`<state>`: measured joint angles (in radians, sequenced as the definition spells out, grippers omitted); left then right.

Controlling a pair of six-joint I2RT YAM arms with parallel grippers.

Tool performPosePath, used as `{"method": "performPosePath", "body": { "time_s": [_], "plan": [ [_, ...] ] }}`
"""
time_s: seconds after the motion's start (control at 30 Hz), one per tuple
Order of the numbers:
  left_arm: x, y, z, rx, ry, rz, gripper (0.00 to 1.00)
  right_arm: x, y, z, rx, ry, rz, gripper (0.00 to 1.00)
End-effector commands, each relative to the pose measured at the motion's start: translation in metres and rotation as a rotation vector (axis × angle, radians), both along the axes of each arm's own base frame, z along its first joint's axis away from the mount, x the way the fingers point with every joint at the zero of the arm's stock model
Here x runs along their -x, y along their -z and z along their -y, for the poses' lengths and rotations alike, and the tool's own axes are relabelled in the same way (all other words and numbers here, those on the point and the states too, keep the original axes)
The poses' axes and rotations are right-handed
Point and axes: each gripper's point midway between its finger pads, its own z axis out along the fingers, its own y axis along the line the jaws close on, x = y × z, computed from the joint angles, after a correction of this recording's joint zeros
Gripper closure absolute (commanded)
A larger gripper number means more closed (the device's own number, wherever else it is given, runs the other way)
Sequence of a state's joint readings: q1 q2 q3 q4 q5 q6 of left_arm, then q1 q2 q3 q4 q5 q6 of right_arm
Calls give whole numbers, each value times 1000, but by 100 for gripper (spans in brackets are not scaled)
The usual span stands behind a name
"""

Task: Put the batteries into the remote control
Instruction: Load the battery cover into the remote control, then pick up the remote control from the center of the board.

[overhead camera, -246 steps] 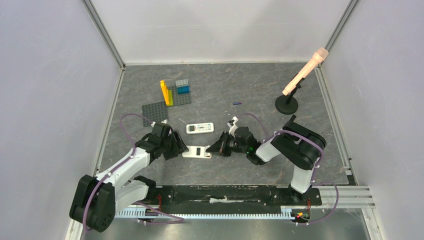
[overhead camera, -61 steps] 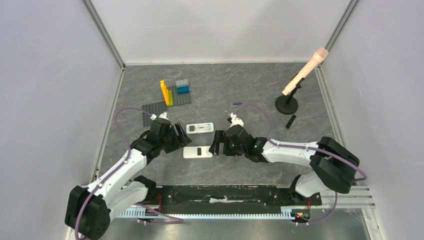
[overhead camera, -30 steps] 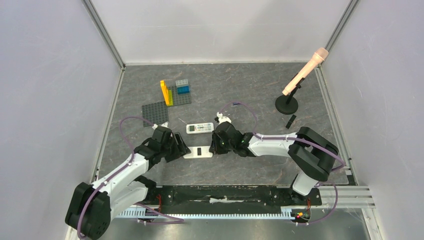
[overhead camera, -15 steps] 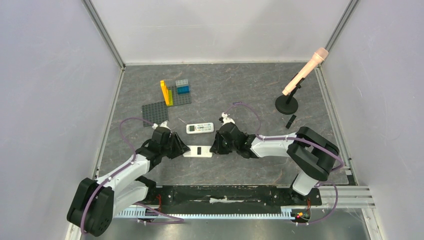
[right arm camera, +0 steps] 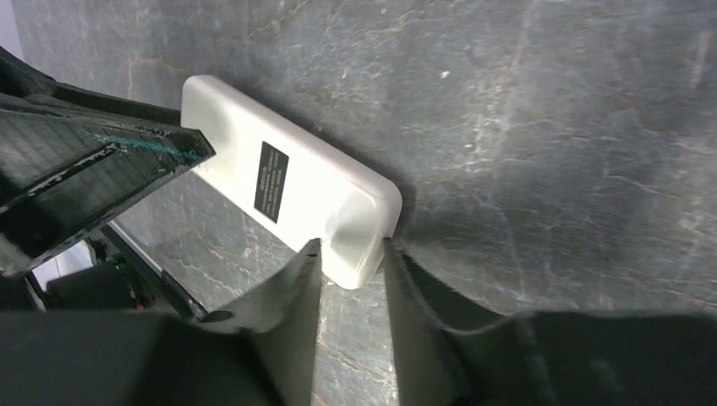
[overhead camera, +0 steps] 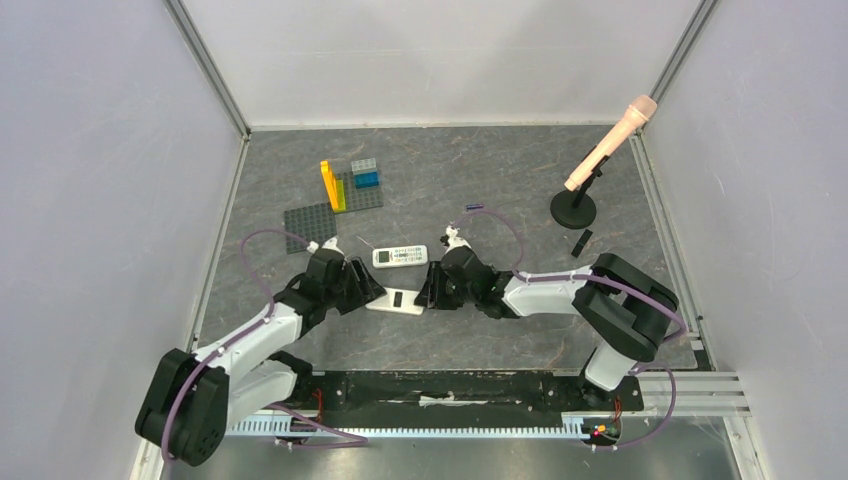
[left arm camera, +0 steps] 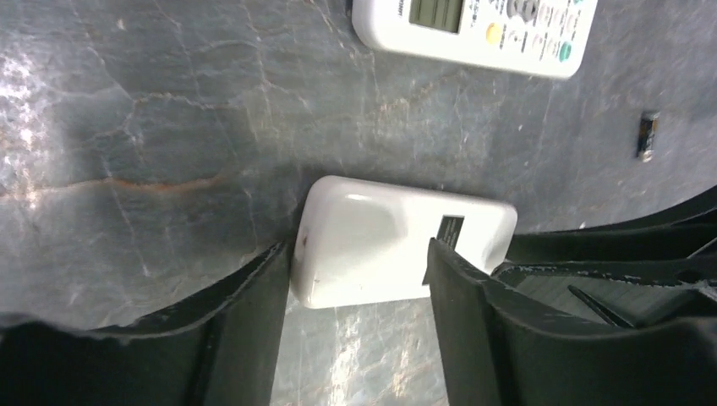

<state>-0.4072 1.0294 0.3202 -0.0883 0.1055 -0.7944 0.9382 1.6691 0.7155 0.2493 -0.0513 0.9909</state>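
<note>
The white remote control (overhead camera: 397,301) lies face down, black label up, between my two grippers. My left gripper (overhead camera: 370,292) stands open at its left end; in the left wrist view one finger (left arm camera: 254,313) touches that end of the remote control (left arm camera: 380,245) and the other lies over its near long edge. My right gripper (right arm camera: 351,245) is opening at the remote control's (right arm camera: 296,186) right corner, a finger on each side. One dark purple-blue battery (overhead camera: 474,206) lies alone on the table farther back, apart from both grippers.
A second remote (overhead camera: 400,256) lies face up just behind the first. A small black piece (overhead camera: 581,242) lies near the microphone stand's base (overhead camera: 573,210) at the right. Grey brick plates (overhead camera: 310,222) with coloured bricks sit at the back left. Walls enclose the table.
The face-down remote has turned slightly, its right end now nearer than its left. Both grippers stayed at its ends. The black piece by the stand was partly hidden by my right arm in the oldest frame.
</note>
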Motion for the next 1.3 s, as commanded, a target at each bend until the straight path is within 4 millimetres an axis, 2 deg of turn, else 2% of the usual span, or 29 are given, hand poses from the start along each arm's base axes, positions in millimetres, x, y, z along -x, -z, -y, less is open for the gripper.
{"method": "performPosePath", "body": {
  "time_s": [0.0, 0.1, 0.17, 0.3, 0.33, 0.47, 0.7, 0.83, 1.03, 1.1, 1.13, 1.17, 1.27],
  "plan": [
    [2, -21, -12, -130, 8, -43, 30, -2, -26, -11, 23, -48, 61, 57],
    [-18, -46, -22, -222, -12, -7, 26, -11, -49, -6, 20, -35, 137, 39],
    [-26, -57, -26, -257, -20, 1, 26, -17, -64, -1, 49, -58, 220, 31],
    [-34, -74, -27, -266, -34, 19, 26, -21, -85, -4, 129, -254, 398, 18],
    [-34, -78, -27, -261, -35, 24, 26, -17, -88, -9, 142, -352, 439, 14],
    [-34, -95, -30, -246, -64, 57, 26, -10, -72, -18, 259, -656, 516, 3],
    [-31, -123, -53, -294, -162, 83, 26, -6, -37, -22, 363, -943, 540, 2],
    [-29, -129, -62, -293, -212, 96, 26, 2, -18, -21, 379, -1063, 514, 2],
    [-21, -130, -68, -282, -246, 90, 26, 1, 5, -18, 413, -1107, 489, 2],
    [-19, -130, -67, -272, -243, 84, 26, -1, 12, -18, 428, -1107, 482, 5],
    [-18, -130, -66, -266, -239, 84, 26, -4, -10, -23, 403, -1090, 532, 7],
    [-17, -131, -65, -260, -235, 85, 26, 0, 15, -19, 420, -1110, 476, 10],
    [-14, -134, -68, -268, -234, 82, 26, 1, 20, -24, 394, -1105, 475, 17]
  ]
}}
